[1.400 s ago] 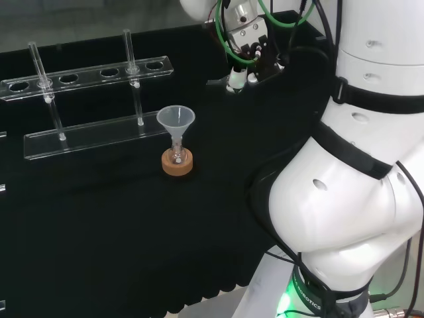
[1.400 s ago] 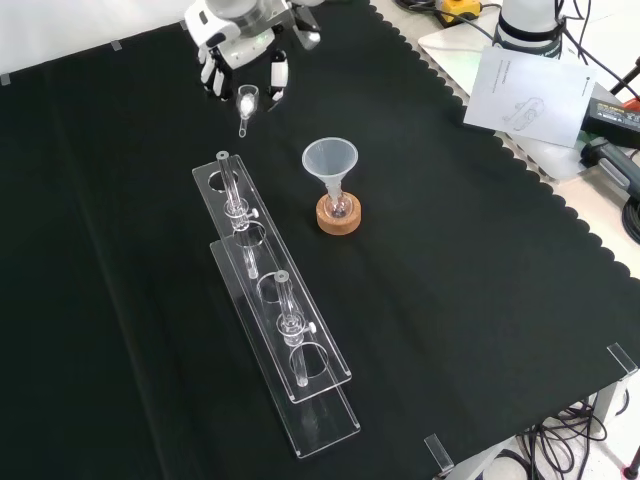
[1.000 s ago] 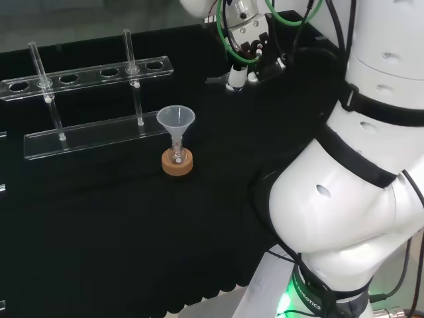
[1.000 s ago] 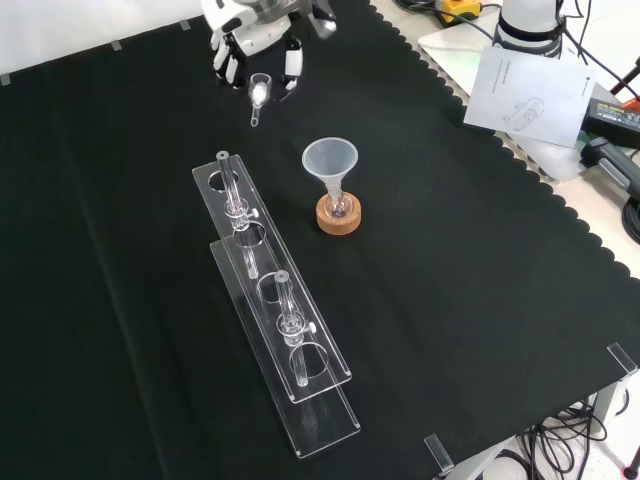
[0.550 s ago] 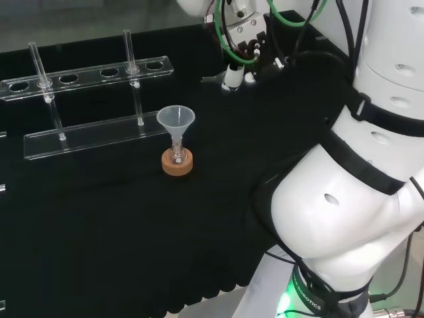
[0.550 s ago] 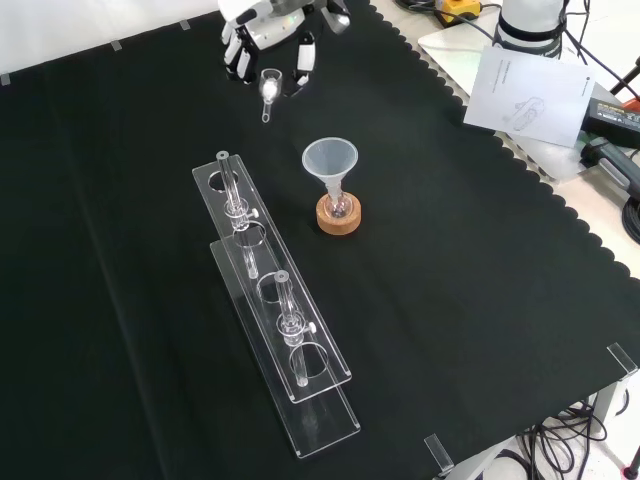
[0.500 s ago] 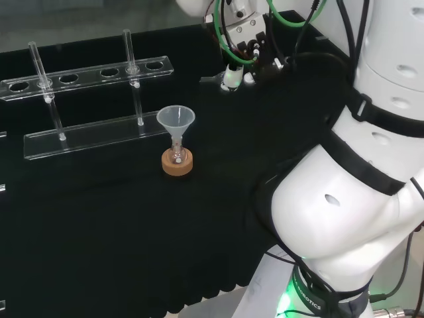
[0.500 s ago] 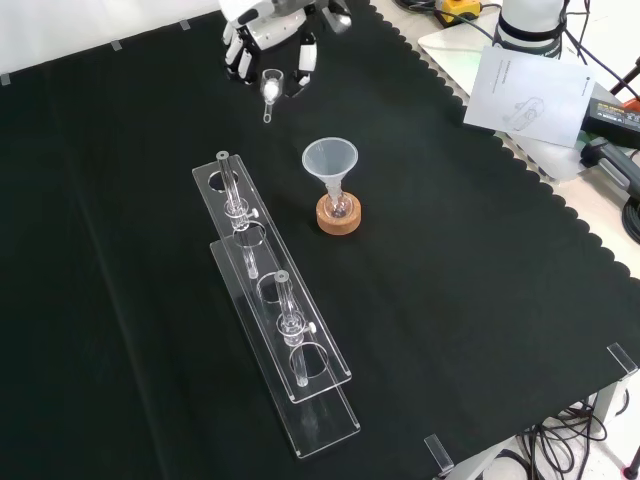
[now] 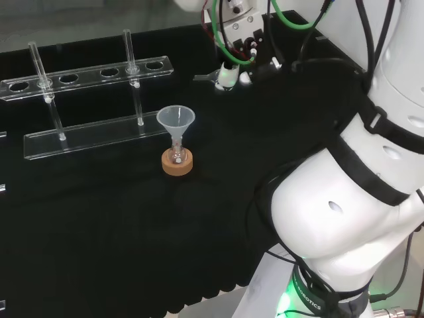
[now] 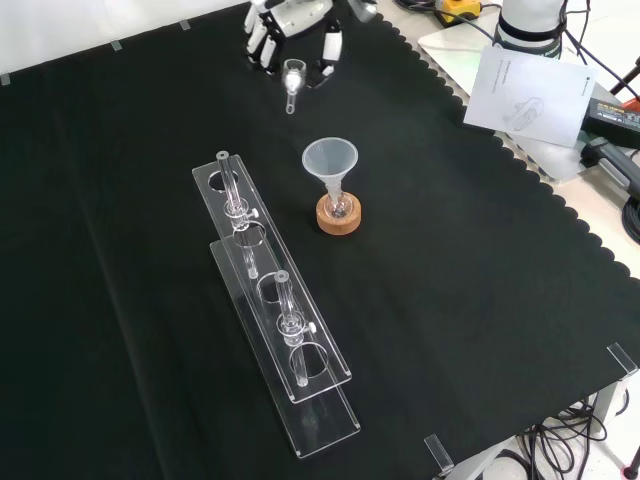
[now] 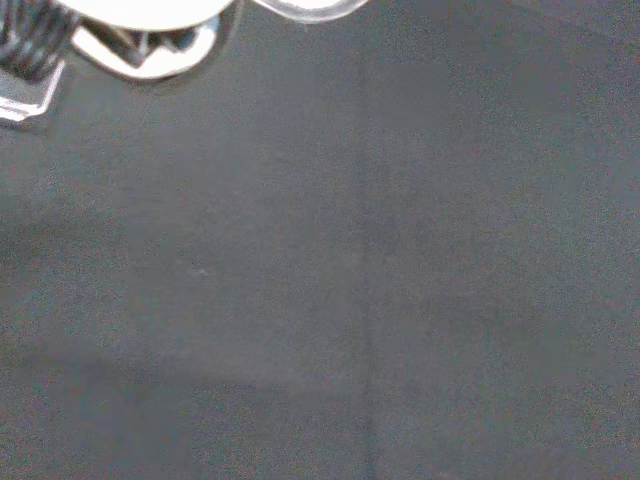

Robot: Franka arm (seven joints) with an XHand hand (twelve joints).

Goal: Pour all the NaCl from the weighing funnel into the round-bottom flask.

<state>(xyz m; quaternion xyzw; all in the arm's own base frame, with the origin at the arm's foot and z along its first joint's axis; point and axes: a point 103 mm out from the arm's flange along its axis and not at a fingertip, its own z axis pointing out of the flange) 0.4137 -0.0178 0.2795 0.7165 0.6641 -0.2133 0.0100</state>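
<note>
One weighing funnel (image 10: 292, 76) pinched in curled fingers (image 10: 330, 48), aloft, well short of funnel (image 10: 330, 160) seated in flask (image 10: 339, 207) on cork ring (image 10: 338, 216). Best kept level until spout over funnel mouth, then tipped slowly.

A lab bench: black cloth (image 10: 480, 260), clear test-tube rack (image 10: 270, 320), funnel (image 10: 330, 160) over a flask on a cork ring (image 10: 339, 217).

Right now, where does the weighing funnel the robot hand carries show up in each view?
Head view: weighing funnel at top centre, held by the robot hand, spout toward the view's left.
Front view: weighing funnel at top centre, between the robot hand's fingers.
Wrist view: I cannot make it out with certainty.
Shared landmark: the cork ring under the plastic funnel.
</note>
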